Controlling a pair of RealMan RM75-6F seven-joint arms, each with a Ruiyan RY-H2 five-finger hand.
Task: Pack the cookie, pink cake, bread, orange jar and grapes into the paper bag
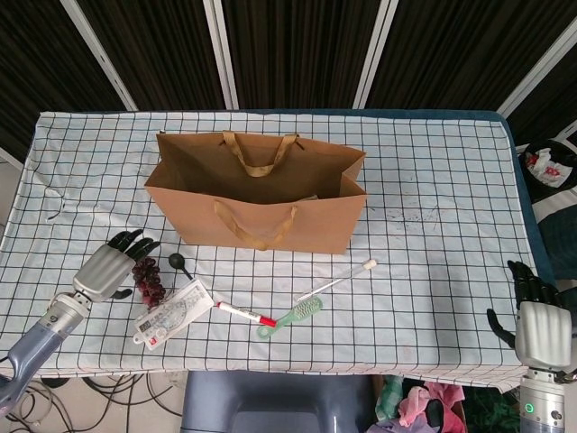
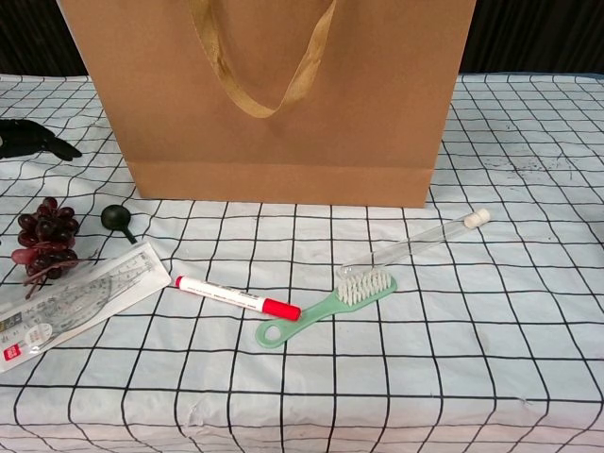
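Lying just right of the spread, empty left robot hand (image 1: 112,268), grapes (image 1: 149,277)

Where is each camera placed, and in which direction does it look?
Head view: high, looking down on the table; shows paper bag, left hand beside the grapes, right hand at the near right edge.
Chest view: low, looking level at the bag's front; only left hand's fingertips show.
Both share bag, grapes, red marker, green brush.
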